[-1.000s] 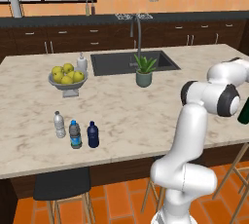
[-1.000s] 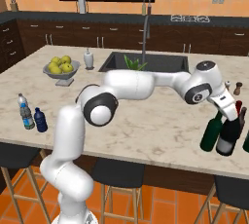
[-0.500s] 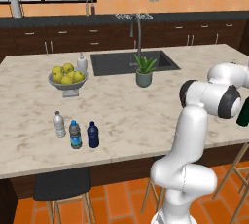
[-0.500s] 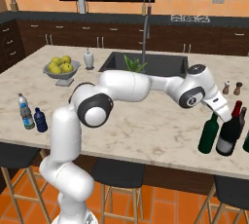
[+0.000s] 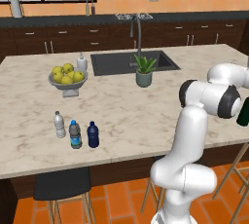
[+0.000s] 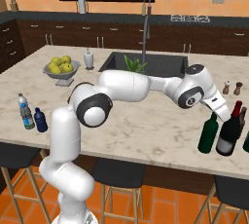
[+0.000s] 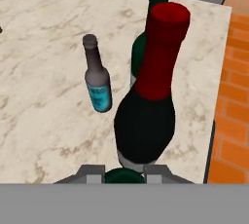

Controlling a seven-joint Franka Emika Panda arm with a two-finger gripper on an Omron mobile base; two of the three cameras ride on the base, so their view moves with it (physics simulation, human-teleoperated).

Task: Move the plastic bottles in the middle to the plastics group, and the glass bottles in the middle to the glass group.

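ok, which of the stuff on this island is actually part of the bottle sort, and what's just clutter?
Job: navy bottle, clear bottle, grey bottle, dark green wine bottle in the gripper, red-necked wine bottle, second green bottle, small glass bottle.
Clutter: fruit bowl, soap dispenser, potted plant, shakers.

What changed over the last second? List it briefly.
The arm's wrist dipped slightly and eased left in the right base view. The gripper stays shut on the neck of the dark green wine bottle; nothing was let go. That bottle shifted slightly left too; the near-black wine bottle and the three small bottles kept their places.
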